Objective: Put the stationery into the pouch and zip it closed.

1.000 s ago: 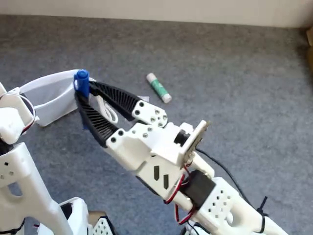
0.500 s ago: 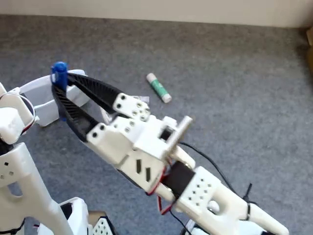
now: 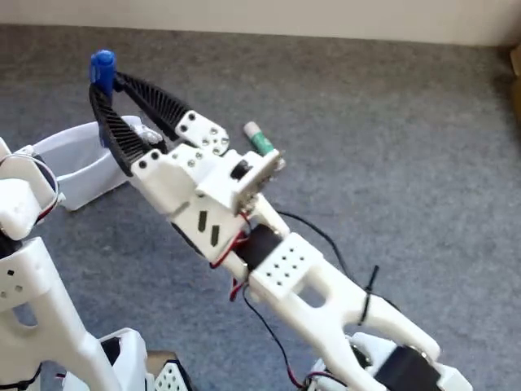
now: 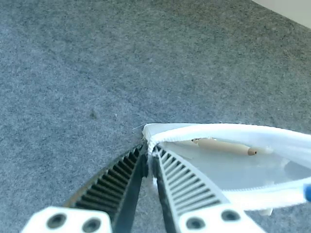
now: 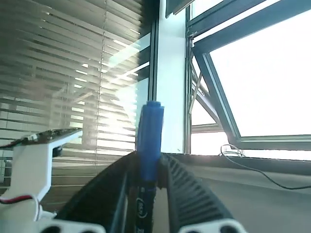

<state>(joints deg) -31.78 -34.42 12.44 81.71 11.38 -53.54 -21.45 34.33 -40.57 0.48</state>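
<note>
A white translucent pouch (image 3: 75,161) lies open at the left of the grey carpet. My left gripper (image 4: 148,151) is shut on the rim at one end of the pouch (image 4: 228,167); a wooden stick-like item (image 4: 224,146) lies inside. My right gripper (image 3: 103,88) is shut on a blue pen (image 3: 102,68) and holds it upright, above and just beyond the pouch. In the right wrist view the blue pen (image 5: 148,141) stands between the black fingers (image 5: 187,187), pointing up toward a window. A green and white glue stick (image 3: 262,140) lies on the carpet right of the pouch, partly behind the right arm.
The left arm's white body (image 3: 28,244) stands at the near left, beside the pouch. The right arm (image 3: 293,269) stretches diagonally from the near right across the middle. Bare grey carpet (image 3: 407,122) spreads to the right and far side, up to a pale wall.
My right gripper has swung left and tilted upward with the blue pen, lifting it from the pouch's mouth to a spot higher and farther back. The pouch and left arm stayed put.
</note>
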